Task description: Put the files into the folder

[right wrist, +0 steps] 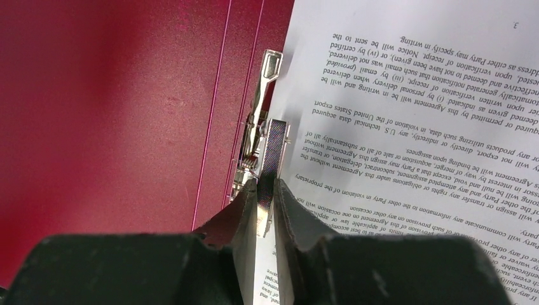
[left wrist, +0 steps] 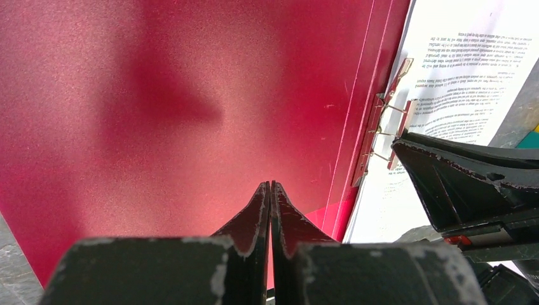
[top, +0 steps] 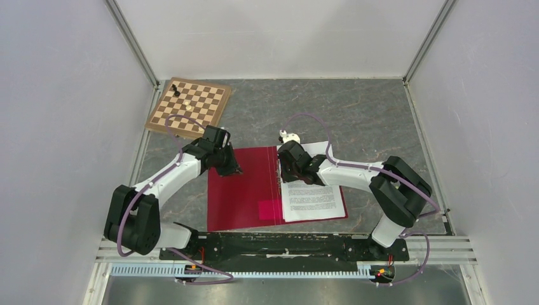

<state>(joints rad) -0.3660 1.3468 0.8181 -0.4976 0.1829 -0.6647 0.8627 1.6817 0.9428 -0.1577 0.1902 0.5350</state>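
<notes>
A lab test cell: white panel walls (top: 63, 95) and aluminium posts (top: 133, 43) enclose a grey table (top: 356, 108).

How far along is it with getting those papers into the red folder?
The folder lies open and the files already rest on its right half. In hand: the right gripper pinches the metal clip beside the sheets, while the shut left gripper is over the left cover. Left: securing the sheets and probably closing the folder.
</notes>
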